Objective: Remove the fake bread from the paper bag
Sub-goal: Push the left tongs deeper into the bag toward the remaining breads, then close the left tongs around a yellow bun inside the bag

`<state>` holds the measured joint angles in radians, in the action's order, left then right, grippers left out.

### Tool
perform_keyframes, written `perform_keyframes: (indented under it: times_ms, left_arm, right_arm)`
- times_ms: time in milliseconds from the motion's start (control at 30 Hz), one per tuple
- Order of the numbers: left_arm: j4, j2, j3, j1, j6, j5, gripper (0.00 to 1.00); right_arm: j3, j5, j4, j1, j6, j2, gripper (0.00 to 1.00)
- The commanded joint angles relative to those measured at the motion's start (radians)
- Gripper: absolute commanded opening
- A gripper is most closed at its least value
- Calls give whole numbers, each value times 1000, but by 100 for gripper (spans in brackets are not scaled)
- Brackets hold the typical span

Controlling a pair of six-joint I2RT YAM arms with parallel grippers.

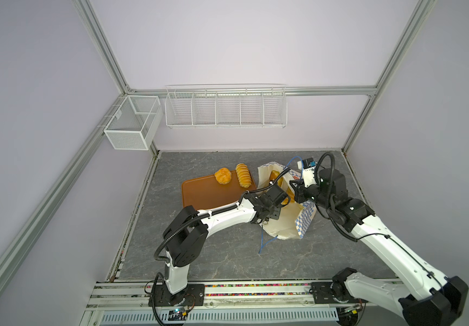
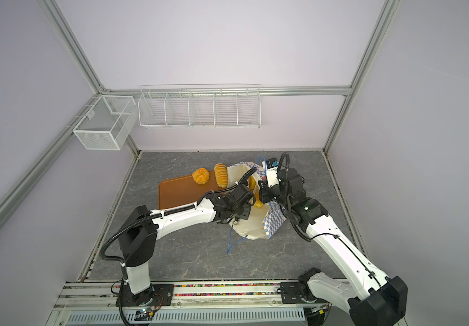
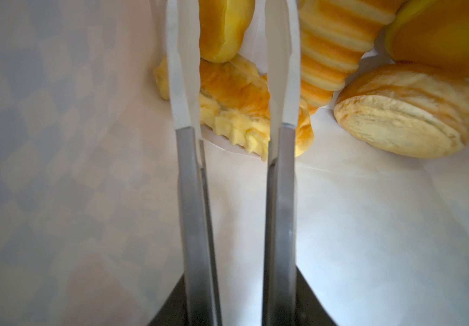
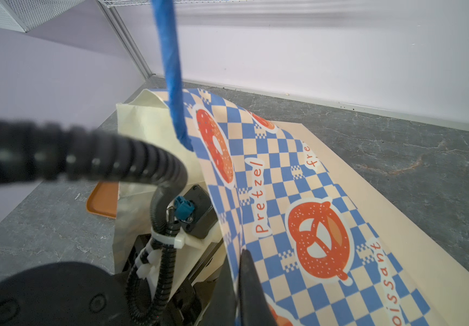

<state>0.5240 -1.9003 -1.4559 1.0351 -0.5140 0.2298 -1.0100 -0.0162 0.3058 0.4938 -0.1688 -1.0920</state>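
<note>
The paper bag [image 1: 284, 223] [image 2: 251, 223] lies on its side right of centre, mouth toward the tray. My right gripper [image 1: 296, 186] [image 4: 239, 255] is shut on its checkered rim [image 4: 298, 180] and holds the mouth up. My left gripper [image 3: 231, 11] reaches inside, its narrowly spread fingers empty above a smooth yellow bun [image 3: 224, 31] of the fake bread. Behind it lie a croissant-like roll [image 3: 233, 98], a ridged loaf [image 3: 329, 50] and a flaky round [image 3: 408, 113]. Outside the bag, a round bun [image 1: 223, 175] and a ridged loaf [image 1: 243, 175] rest on the tray.
The brown tray [image 1: 207, 194] [image 2: 182, 192] lies left of the bag, under my left forearm. One blue cord handle [image 1: 264, 242] trails on the grey floor; the other [image 4: 171, 70] rises past the right wrist camera. A wire basket hangs on the back wall, a mesh box on the left wall.
</note>
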Motion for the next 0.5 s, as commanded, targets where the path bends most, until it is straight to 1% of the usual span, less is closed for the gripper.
perform_keyframes:
  times_ms: [0, 200, 467]
  left_arm:
    - [9, -32, -60, 5, 5, 41, 40]
    - [70, -84, -137, 5, 9, 111, 40]
    - [166, -167, -246, 5, 48, 148, 41]
  right_arm:
    - [-15, -13, -16, 3, -21, 22, 7]
    - [-12, -28, -14, 4, -26, 26, 7]
    - [-13, -36, -17, 3, -31, 21, 7]
